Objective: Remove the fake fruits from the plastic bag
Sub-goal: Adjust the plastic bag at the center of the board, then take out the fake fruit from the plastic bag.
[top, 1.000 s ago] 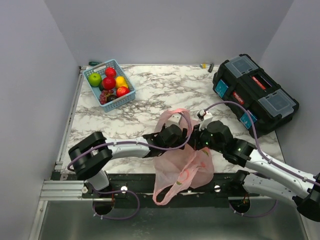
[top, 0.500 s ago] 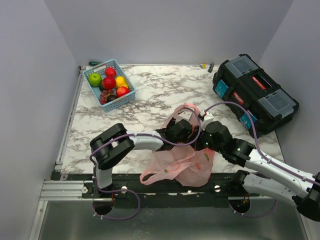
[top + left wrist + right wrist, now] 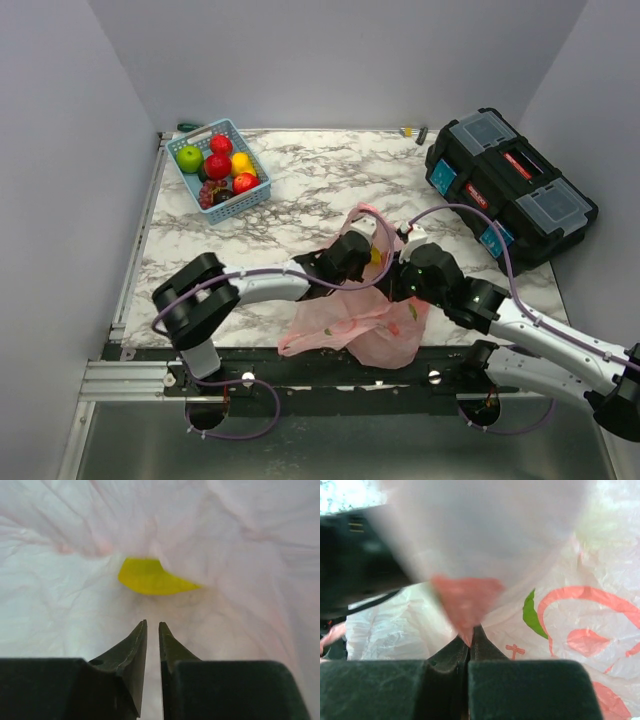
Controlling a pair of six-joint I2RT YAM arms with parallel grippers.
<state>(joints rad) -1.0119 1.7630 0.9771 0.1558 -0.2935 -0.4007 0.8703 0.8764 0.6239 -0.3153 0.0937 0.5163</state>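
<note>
Reaching deep into the plastic bag [image 3: 365, 325] with the left gripper [image 3: 152, 625], jaws drawn almost together on nothing, just short of a yellow fruit [image 3: 150, 577]. Pinching the bag's film tight with the right gripper [image 3: 470, 632], well above the table [image 3: 330, 170]. Judging by the fake fruits [image 3: 217, 165] in the blue basket [image 3: 243, 207] far left: mostly done, at least this yellow piece left to pull out.

We find no word, brand or number that we can read anywhere. The plastic bag [image 3: 620, 555] bears only print: red curved shapes [image 3: 589, 642], a green leaf shape [image 3: 532, 615] and, just beside it, a small red cross-like sign [image 3: 515, 651] that we cannot make out as a letter. The black toolbox [image 3: 510, 185] carries a red label [image 3: 517, 166] on its lid, too small for us to read
</note>
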